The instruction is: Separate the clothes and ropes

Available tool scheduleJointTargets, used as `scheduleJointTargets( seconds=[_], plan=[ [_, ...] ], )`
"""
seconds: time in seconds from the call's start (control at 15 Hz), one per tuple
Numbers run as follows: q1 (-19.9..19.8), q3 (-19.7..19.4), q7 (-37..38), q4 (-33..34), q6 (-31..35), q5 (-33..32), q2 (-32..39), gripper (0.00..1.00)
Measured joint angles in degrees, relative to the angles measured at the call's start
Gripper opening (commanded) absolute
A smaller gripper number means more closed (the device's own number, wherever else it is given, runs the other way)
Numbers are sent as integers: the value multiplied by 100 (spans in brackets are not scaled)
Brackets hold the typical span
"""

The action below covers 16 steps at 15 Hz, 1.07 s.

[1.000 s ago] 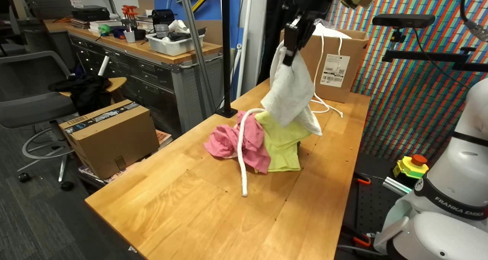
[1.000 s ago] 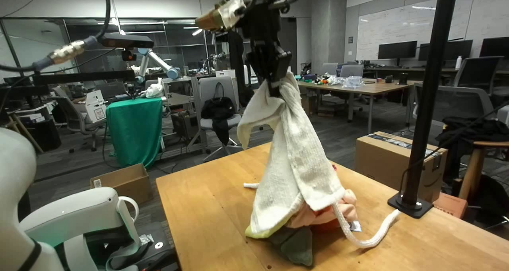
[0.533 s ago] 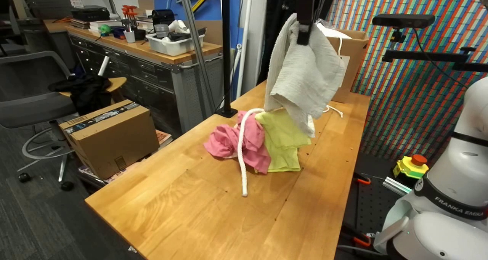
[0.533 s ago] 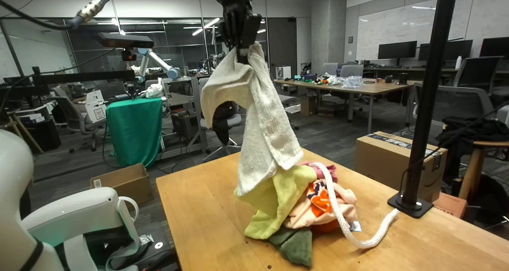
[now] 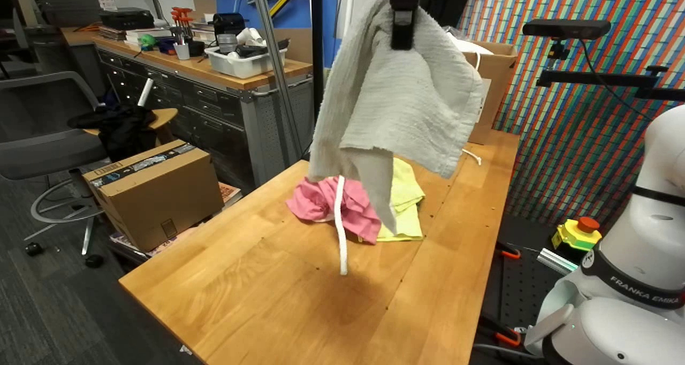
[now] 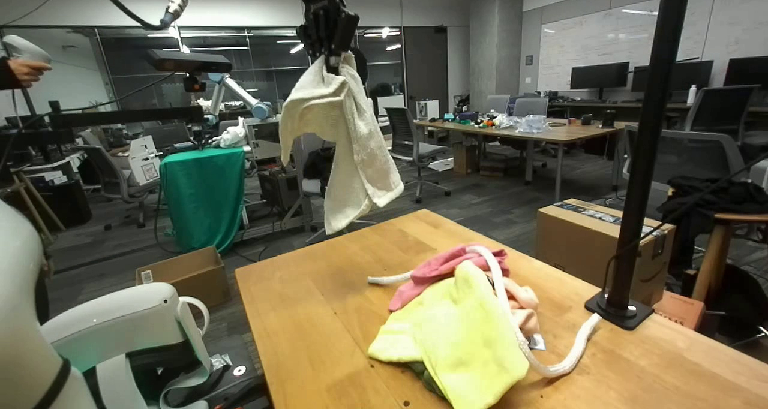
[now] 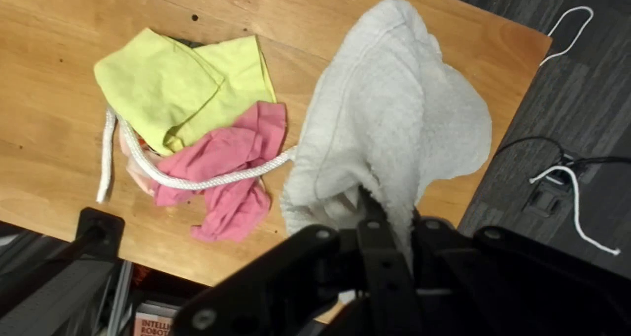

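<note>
My gripper point(image 5: 402, 37) is shut on a white cloth point(image 5: 409, 105). It also shows shut on it in another exterior view point(image 6: 333, 66) and in the wrist view point(image 7: 394, 205). The cloth hangs in folds above the table, apart from the pile. On the table, a yellow cloth point(image 6: 462, 331) lies over a dark green cloth point(image 6: 427, 378) and partly over a peach cloth point(image 6: 525, 310). A pink cloth point(image 7: 241, 151) lies beside the yellow one. A thick white rope point(image 7: 197, 183) runs across the pink cloth; one stretch is hidden under the white cloth in the wrist view.
A black post point(image 6: 645, 157) stands on the table point(image 5: 241, 301) edge near the pile. A cardboard box point(image 5: 495, 86) with white cord stands at the table's far end in an exterior view. White cords point(image 7: 577, 213) show beyond the table edge in the wrist view.
My gripper has risen and carried the white cloth sideways off the pile, leftward in an exterior view. The yellow cloth, earlier pulled up with it, has dropped and spread over the pile.
</note>
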Motion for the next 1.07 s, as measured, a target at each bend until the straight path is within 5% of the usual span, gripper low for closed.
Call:
scheduleJointTargets(
  seconds=[0.53,1.07],
  plan=[
    [672,775,82,1324,-343,-640,1476,4],
    [1230,738,678,2190,158,-1374,2939,4]
  ],
)
